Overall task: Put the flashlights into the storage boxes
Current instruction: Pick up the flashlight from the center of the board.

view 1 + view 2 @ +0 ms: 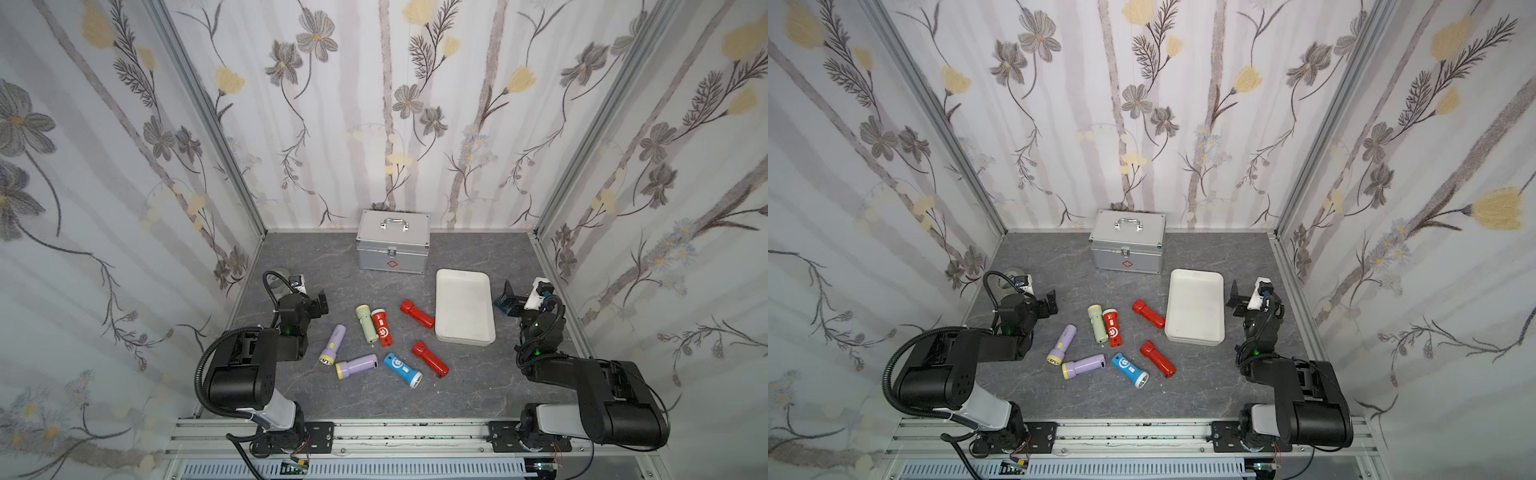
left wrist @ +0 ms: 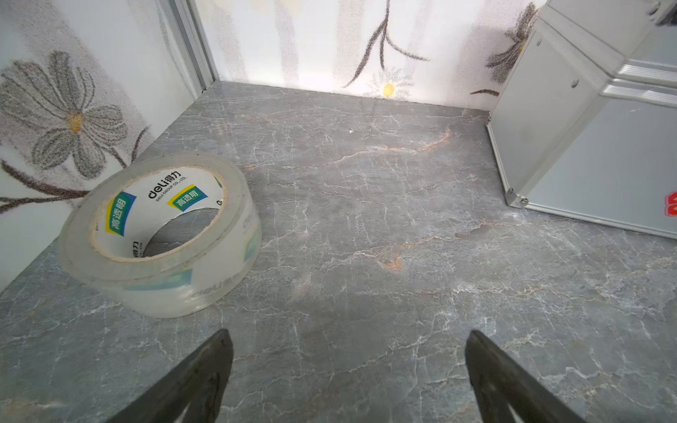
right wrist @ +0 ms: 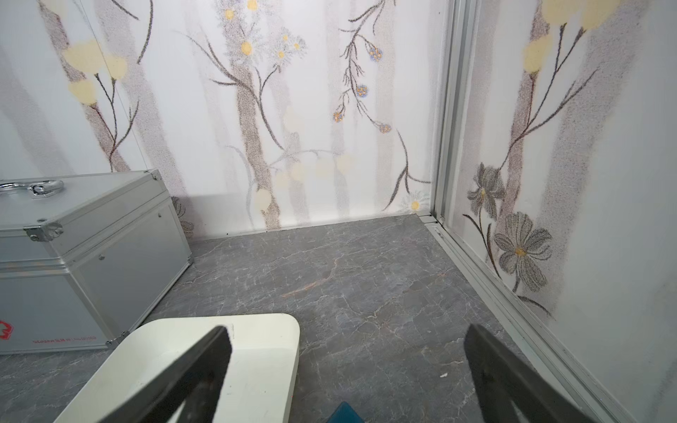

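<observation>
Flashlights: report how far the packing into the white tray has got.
Done: nothing; the white tray is empty. In hand: nothing; the left gripper and right gripper stand open, empty. Left: all seven on the table: two red flashlights, the emblem red flashlight, pale green flashlight, two lilac flashlights, blue flashlight.

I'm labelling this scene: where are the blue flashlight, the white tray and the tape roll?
blue flashlight [image 1: 402, 370]: a top view, middle of its body.
white tray [image 1: 463, 305]: a top view, its bare floor.
tape roll [image 2: 157, 289]: left wrist view, its outer side wall.
</observation>
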### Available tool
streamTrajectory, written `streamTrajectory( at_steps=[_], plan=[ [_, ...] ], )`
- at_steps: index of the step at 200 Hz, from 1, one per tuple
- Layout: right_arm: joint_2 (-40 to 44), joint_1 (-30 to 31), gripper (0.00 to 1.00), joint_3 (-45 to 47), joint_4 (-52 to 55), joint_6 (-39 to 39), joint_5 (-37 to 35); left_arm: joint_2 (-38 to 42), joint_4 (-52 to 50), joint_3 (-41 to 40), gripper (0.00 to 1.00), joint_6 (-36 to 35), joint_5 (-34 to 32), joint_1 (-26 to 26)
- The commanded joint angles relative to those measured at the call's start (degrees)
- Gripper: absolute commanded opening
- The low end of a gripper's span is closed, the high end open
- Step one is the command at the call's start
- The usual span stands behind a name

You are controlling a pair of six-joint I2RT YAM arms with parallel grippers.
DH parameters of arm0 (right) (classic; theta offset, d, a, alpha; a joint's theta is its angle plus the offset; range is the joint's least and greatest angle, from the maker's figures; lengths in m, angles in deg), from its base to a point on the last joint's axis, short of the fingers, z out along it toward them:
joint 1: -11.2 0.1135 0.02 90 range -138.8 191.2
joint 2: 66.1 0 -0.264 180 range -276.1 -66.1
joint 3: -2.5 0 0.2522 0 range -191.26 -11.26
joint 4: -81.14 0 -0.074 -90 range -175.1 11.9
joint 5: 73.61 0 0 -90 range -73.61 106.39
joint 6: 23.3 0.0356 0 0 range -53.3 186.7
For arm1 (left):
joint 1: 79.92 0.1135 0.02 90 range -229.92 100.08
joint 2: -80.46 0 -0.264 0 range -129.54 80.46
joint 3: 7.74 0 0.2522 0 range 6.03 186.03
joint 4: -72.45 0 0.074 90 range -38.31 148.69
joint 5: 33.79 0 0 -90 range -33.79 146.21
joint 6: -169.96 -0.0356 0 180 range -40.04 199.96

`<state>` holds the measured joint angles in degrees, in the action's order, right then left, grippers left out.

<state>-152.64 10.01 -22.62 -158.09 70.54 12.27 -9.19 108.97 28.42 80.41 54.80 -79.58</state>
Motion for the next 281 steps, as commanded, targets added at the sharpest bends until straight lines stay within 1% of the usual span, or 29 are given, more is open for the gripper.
streamTrajectory(
  at_steps=[1,139,246,281],
  plan=[
    [0.1,0.0,1.0,-0.3,-0.9,-0.5,0.8,0.0,1.0,0.3,1.0,0.6,0.5,0.0],
    [0.1,0.0,1.0,-0.3,-0.8,-0.5,0.7,-0.1,1.0,0.3,1.0,0.5,0.5,-0.1],
    [0.1,0.3,1.0,0.5,-2.3,-0.9,1.2,0.0,1.3,0.1,1.0,-0.3,-1.0,-1.0],
    [0.5,0.8,1.0,1.6,-4.0,-1.6,1.0,0.9,6.0,-2.8,1.0,-0.9,0.2,-1.2]
  ],
)
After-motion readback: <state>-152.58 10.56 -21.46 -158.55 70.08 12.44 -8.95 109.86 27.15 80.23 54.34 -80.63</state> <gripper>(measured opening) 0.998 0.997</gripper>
